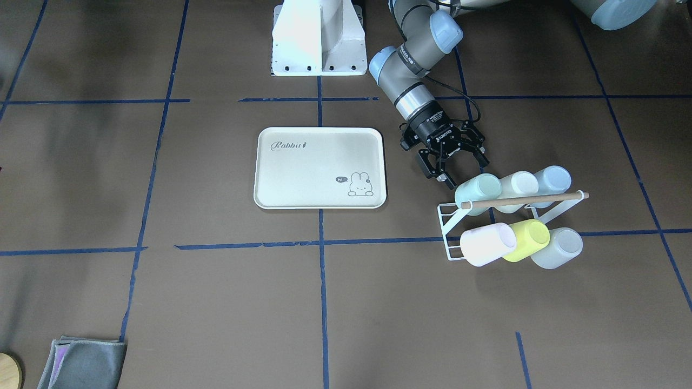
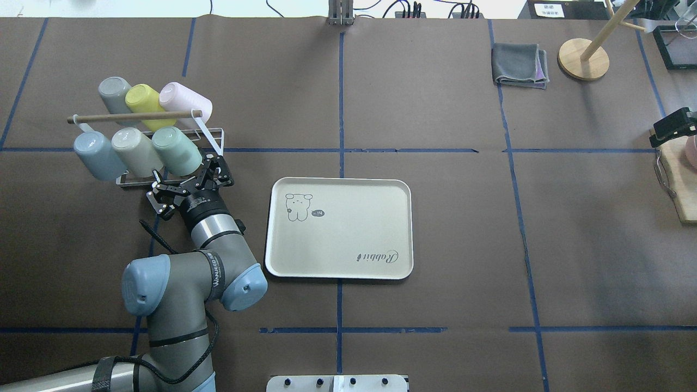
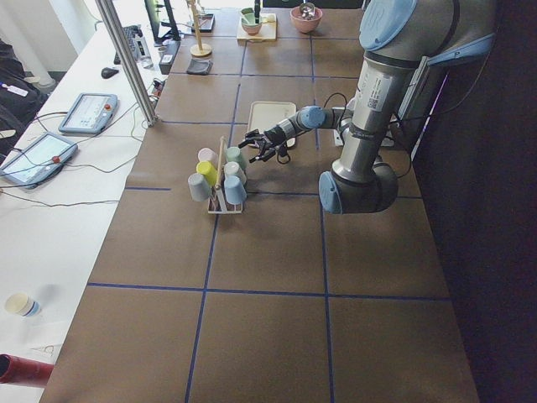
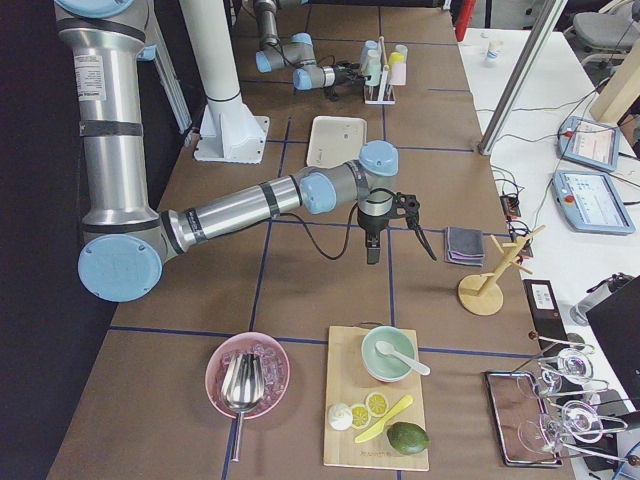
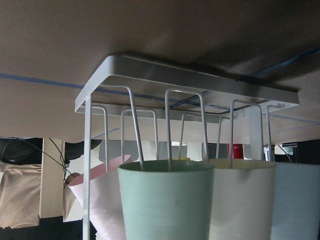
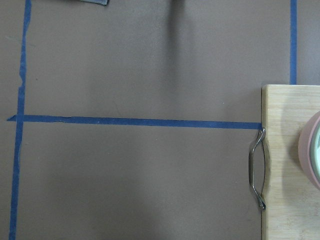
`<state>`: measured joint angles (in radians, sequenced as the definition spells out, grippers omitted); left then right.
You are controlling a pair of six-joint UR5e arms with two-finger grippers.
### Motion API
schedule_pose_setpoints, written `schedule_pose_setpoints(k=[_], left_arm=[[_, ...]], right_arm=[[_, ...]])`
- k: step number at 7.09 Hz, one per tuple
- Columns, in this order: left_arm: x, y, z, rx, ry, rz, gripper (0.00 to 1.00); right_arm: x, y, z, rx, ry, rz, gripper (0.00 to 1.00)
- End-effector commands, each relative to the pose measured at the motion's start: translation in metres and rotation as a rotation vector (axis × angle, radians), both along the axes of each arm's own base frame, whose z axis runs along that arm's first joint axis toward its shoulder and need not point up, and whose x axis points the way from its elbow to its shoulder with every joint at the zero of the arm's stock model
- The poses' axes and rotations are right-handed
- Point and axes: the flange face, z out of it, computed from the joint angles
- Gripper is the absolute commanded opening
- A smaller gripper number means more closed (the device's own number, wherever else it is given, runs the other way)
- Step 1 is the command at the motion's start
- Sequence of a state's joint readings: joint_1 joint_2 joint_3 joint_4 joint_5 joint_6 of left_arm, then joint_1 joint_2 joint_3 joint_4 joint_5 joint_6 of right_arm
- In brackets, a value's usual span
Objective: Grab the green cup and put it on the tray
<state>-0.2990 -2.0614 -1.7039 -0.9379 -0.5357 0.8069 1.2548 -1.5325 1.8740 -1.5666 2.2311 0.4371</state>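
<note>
The green cup [image 1: 478,189] hangs upside down on the white wire rack [image 1: 447,229], at the end of the row nearest the tray. It also shows in the overhead view [image 2: 177,151] and fills the lower middle of the left wrist view [image 5: 167,200]. My left gripper [image 1: 458,172] is open, its fingers spread just short of the cup's side, not touching it. The cream tray [image 1: 303,178] lies flat and bare beside the arm [image 2: 348,218]. My right gripper [image 4: 398,240] hangs open and empty far off, near the cutting board.
The rack also holds cream [image 1: 519,185], pale blue [image 1: 552,178], pink [image 1: 486,243], yellow-green [image 1: 527,239] and grey [image 1: 559,247] cups under a wooden rod [image 1: 524,200]. A grey cloth [image 2: 520,65], a wooden stand [image 2: 582,54] and a cutting board [image 6: 290,165] lie at the far right.
</note>
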Motion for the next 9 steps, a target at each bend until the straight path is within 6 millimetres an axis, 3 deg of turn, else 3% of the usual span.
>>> schedule_pose_setpoints(k=[1,4,9], left_arm=[[-0.001,-0.017,0.013,0.005,0.010,-0.026,0.97],[-0.008,-0.036,0.026,0.015,-0.018,-0.056,0.97],[0.003,-0.039,0.039,0.025,0.005,-0.052,0.92]], right_arm=[[0.000,0.000,0.001,-0.005,0.000,0.003,1.00],[-0.001,0.000,0.002,-0.009,-0.005,0.001,1.00],[-0.002,0.000,0.001,-0.010,-0.010,-0.002,1.00]])
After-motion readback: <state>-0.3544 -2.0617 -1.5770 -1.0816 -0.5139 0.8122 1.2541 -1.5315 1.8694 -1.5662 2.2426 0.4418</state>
